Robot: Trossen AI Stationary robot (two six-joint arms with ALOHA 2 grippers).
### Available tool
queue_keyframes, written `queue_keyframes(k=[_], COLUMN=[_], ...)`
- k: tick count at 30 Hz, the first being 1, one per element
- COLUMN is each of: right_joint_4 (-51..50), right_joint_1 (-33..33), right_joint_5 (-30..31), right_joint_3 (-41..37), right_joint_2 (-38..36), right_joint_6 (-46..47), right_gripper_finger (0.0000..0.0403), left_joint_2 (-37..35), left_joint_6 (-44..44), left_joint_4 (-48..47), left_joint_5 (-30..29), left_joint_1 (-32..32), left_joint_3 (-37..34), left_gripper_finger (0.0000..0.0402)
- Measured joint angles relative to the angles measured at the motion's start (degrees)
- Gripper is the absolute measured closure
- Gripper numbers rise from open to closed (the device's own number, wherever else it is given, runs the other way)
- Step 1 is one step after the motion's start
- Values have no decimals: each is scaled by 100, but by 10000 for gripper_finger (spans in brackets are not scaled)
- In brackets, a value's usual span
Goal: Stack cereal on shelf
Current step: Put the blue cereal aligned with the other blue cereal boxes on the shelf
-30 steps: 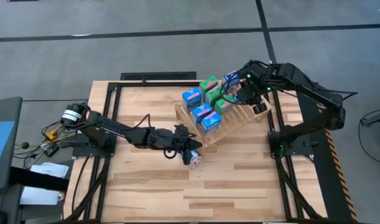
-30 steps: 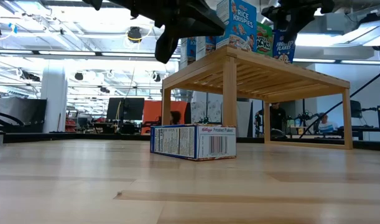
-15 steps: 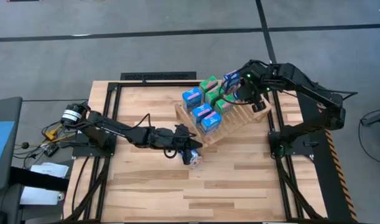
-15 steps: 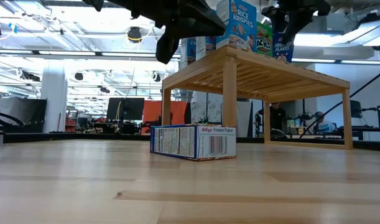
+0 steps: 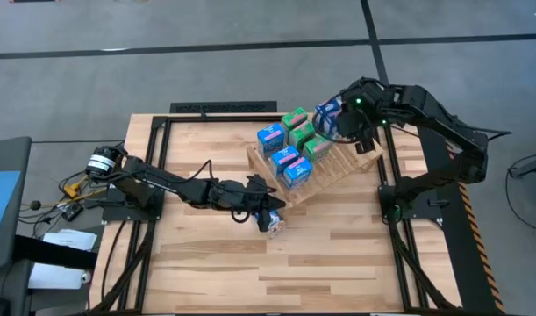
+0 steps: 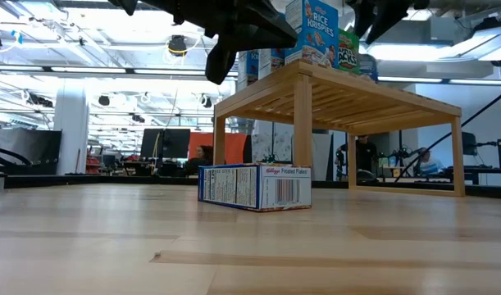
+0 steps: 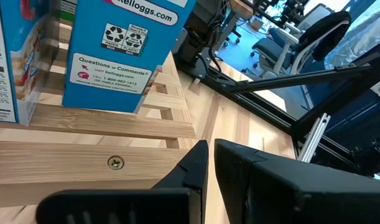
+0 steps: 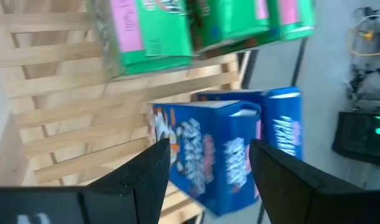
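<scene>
I am keeping the left gripper (image 5: 269, 213) pinched shut and holding nothing, at about the height of the shelf top just off the shelf's (image 5: 338, 171) near-left corner, so it is waiting right above the one cereal box (image 6: 254, 187) that is lying flat on the table beside the shelf. The other cereal boxes (image 5: 288, 149) are standing upright in a tight cluster on the shelf's slats, leaving the slats on the right bare for more. I am hovering the right gripper (image 5: 351, 123) over the far end of the shelf with its fingers spread and empty, a blue box (image 8: 217, 155) standing free on the slats between them
</scene>
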Motion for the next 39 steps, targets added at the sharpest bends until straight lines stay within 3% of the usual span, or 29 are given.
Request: queue_keyframes(k=[12, 15, 17, 23, 28, 39], right_joint_4=[5, -148, -219, -230, -234, -694], right_joint_1=[142, 389, 583, 1067, 1296, 1600], right_joint_5=[159, 212, 267, 269, 269, 261], right_joint_3=[442, 813, 1104, 1799, 2054, 2064], right_joint_2=[0, 0, 0, -2, -2, 60], right_joint_6=[310, 633, 838, 1437, 1815, 2694], right_gripper_finger=[158, 158, 158, 158, 158, 158], left_joint_2=[-6, -184, -355, -357, 14, 849], left_joint_6=[5, 86, 14, -130, -756, -1742], left_joint_4=[-60, -699, -1372, -2150, -2737, -2193], left_joint_5=[195, 705, 657, -45, -1519, -2237], left_joint_1=[5, 22, -10, -455, -986, -1391], left_joint_3=[0, -6, -4, -32, -70, -59], left_gripper_finger=[384, 384, 385, 399, 401, 401])
